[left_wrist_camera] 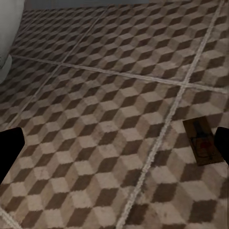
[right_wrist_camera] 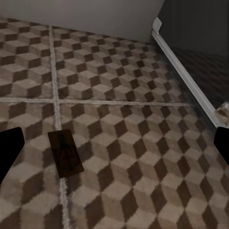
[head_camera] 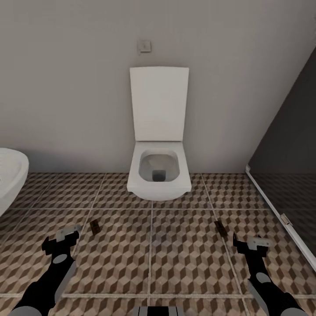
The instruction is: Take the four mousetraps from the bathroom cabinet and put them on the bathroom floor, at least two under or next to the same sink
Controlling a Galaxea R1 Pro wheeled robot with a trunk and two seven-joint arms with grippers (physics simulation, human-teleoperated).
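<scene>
Two mousetraps lie flat on the cube-patterned bathroom floor (head_camera: 153, 259) in front of the toilet. One mousetrap (head_camera: 95, 226) (left_wrist_camera: 202, 141) is just ahead and to the right of my left gripper (head_camera: 62, 239) (left_wrist_camera: 114, 148), which hangs open above the tiles. The other mousetrap (head_camera: 220, 228) (right_wrist_camera: 66, 152) lies just ahead and to the left of my right gripper (head_camera: 249, 244) (right_wrist_camera: 114, 148), which is also open and holds nothing. The cabinet is out of view, but the bathroom sink shows in part at the left edge.
A white toilet (head_camera: 159, 171) with its lid up stands against the back wall. A rounded white fixture (head_camera: 9, 177) juts in at the left edge. A dark glass partition (head_camera: 289, 166) with a white base rail (right_wrist_camera: 183, 67) runs along the right.
</scene>
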